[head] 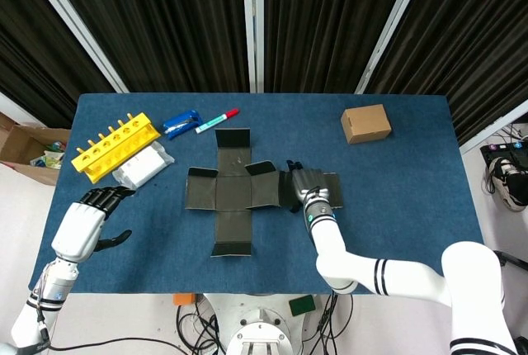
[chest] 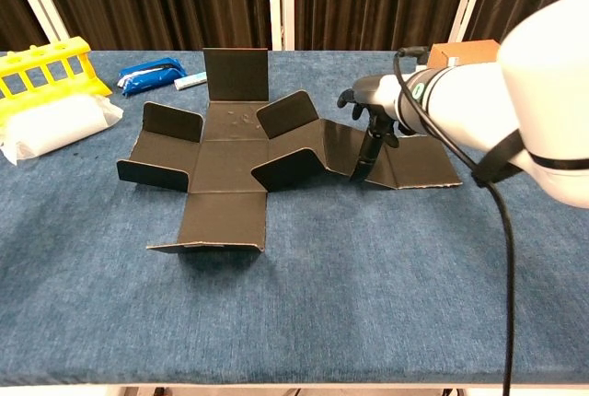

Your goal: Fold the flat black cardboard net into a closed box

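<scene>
Flat black cardboard net [head: 239, 191] lies mid-table, flaps partly raised. Right hand [head: 305, 183] over long right-side panel, one digit touching; grip apparently absent. Left hand [head: 82, 221] empty, fingers apart. Best: press at crease, lift panel slowly.

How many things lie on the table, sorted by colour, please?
Black: 1, cardboard net
Yellow: 1, rack
White: 1, packet
Blue: 1, case
Brown: 1, box
Multicoloured: 1, marker
Total: 6
</scene>
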Motion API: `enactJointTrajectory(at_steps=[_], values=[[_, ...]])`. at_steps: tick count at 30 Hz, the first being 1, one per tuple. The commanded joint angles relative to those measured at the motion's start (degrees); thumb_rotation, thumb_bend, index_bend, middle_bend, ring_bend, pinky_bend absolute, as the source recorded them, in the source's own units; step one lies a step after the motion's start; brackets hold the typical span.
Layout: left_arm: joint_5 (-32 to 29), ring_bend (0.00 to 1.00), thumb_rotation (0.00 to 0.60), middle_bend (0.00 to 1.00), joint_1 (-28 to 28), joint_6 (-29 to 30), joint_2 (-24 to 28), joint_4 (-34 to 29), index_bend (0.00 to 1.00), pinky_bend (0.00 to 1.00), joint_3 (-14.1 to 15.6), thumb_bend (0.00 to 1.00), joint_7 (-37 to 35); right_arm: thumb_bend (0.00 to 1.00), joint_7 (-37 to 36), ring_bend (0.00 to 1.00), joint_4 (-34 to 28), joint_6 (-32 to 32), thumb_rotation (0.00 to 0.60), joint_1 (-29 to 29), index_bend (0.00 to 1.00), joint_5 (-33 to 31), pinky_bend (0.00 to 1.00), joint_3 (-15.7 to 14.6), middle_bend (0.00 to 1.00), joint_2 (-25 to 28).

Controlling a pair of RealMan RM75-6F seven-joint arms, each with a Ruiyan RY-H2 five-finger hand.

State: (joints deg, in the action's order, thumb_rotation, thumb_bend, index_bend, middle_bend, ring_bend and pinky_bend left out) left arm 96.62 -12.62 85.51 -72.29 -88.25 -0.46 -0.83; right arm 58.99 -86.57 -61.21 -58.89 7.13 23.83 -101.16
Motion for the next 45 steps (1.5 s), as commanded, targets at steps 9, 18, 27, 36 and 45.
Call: enactJointTrajectory(at_steps=[9, 18, 27, 36, 45], values=[[-0.06, 0.25, 0.6, 0.25, -0.53, -0.72, 0.16, -0.38, 0.24, 0.3, 0.1, 0.12, 0.18, 0.11, -1.88, 0.75, 0.06, 0.64, 0.6, -1.35, 0.0, -0.04, 1.0, -2.56, 0.12, 0.38], [-2.64, 0.25, 0.6, 0.25, -1.05, -2.79, -0.94, 0.58, 0.24, 0.31, -0.37, 0.12, -0.12, 0.27, -2.1, 0.8, 3.95, -0.76, 0.6, -3.83, 0.32, 4.51, 1.0, -5.23, 0.37, -2.76], [-9.41, 0.55, 0.6, 0.15, -4.26, -9.39, -7.67, 6.32, 0.15, 0.69, -3.45, 0.03, 6.59, 0.31, -8.47, 0.82, 1.12, 4.83, 0.6, -1.52, 0.48, 15.45, 1.0, -8.89, 0.45, 0.81], [-15.42, 0.52, 0.478, 0.0, -8.02, -15.22, -14.79, 10.86, 0.0, 0.75, -5.87, 0.0, 14.99, 0.31, -10.57, 0.82, 0.46, 6.57, 0.6, -1.64, 0.48, 17.75, 1.0, -11.12, 0.45, 2.03], [-15.19, 0.5, 0.459, 0.0, -9.44, -16.03, -20.59, 15.77, 0.0, 0.75, -4.73, 0.0, 16.48, 0.31, -12.4, 0.82, 0.71, 7.36, 0.6, -2.32, 0.48, 18.41, 1.0, -11.79, 0.44, 2.11]])
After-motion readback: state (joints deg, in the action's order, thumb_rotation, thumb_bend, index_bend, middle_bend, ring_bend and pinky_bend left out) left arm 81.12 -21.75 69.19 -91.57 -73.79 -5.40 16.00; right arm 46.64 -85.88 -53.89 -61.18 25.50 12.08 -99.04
